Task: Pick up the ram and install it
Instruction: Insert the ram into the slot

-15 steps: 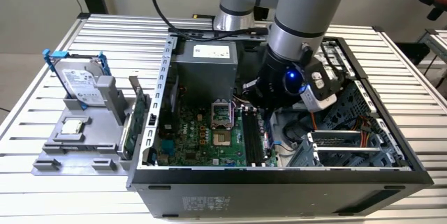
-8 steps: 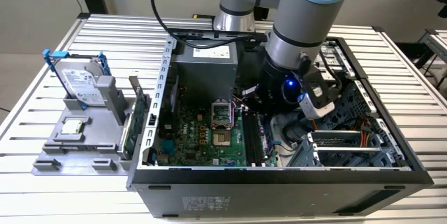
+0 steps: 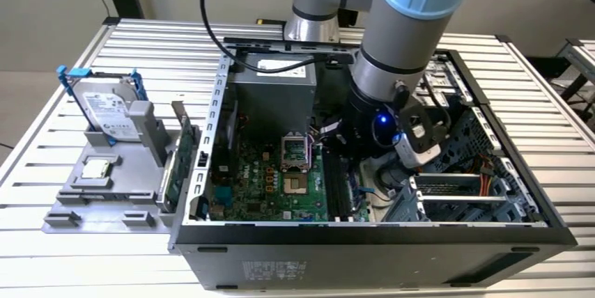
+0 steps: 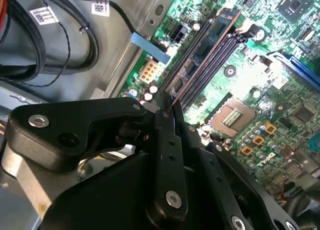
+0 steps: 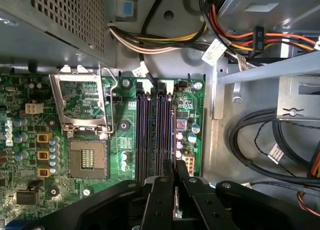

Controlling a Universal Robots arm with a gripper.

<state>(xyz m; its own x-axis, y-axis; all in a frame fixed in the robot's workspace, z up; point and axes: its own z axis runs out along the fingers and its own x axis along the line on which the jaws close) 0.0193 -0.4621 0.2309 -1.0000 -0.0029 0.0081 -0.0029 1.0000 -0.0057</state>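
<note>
We see the hand (image 4: 167, 107) pinched narrow on the ram (image 4: 210, 40), which stands on edge in the black slots (image 5: 150, 130) at three o'clock of the processor socket (image 5: 87, 157).

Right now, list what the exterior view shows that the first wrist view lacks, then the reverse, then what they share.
Exterior view: the silver hard drive in a blue frame standing in a grey holder on the slatted metal table, and the blue-jointed arm reaching into the black computer case.
First wrist view: the black gripper closed on the thin dark ram, plus red, orange and yellow wires.
Both: the green motherboard, its silver processor socket and long black memory slots.
</note>
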